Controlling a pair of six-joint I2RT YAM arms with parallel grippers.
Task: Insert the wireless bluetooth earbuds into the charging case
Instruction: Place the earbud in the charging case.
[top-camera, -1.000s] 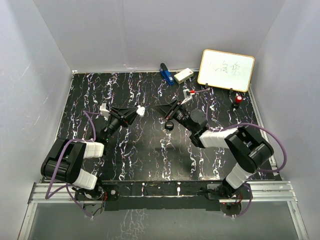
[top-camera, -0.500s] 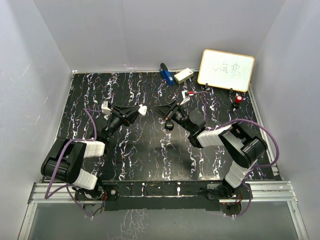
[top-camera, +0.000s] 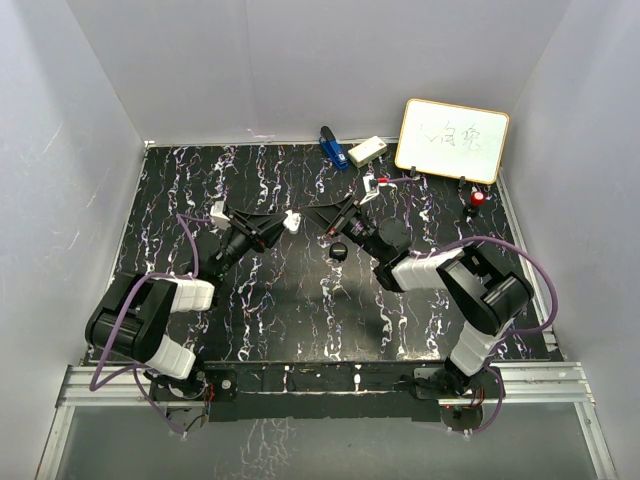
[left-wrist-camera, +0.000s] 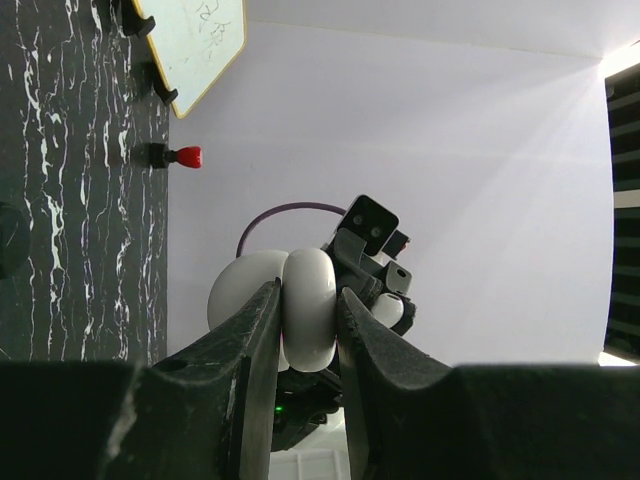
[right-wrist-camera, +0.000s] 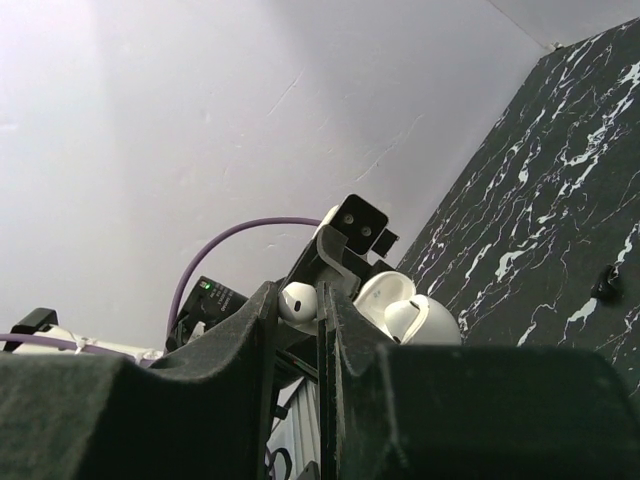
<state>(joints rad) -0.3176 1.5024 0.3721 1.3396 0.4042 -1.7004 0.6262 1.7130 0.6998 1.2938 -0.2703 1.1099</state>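
Note:
My left gripper (top-camera: 288, 221) is shut on the white charging case (left-wrist-camera: 310, 310), held above the table with its lid open. In the right wrist view the case (right-wrist-camera: 430, 322) shows one earbud (right-wrist-camera: 399, 318) seated in it. My right gripper (top-camera: 318, 212) is shut on another white earbud (right-wrist-camera: 300, 301), pinched between its fingertips. That earbud (left-wrist-camera: 387, 311) hangs just beside the case, a small gap away. The two grippers face each other tip to tip over the middle of the table.
A whiteboard (top-camera: 452, 140) stands at the back right, with a blue object (top-camera: 330, 146) and a white box (top-camera: 367, 151) to its left. A red-capped item (top-camera: 478, 199) is near the right edge. A small black round piece (top-camera: 340, 251) lies below the grippers.
Both grippers have drawn closer together. The left moved right with the case, and the right rose slightly with the earbud.

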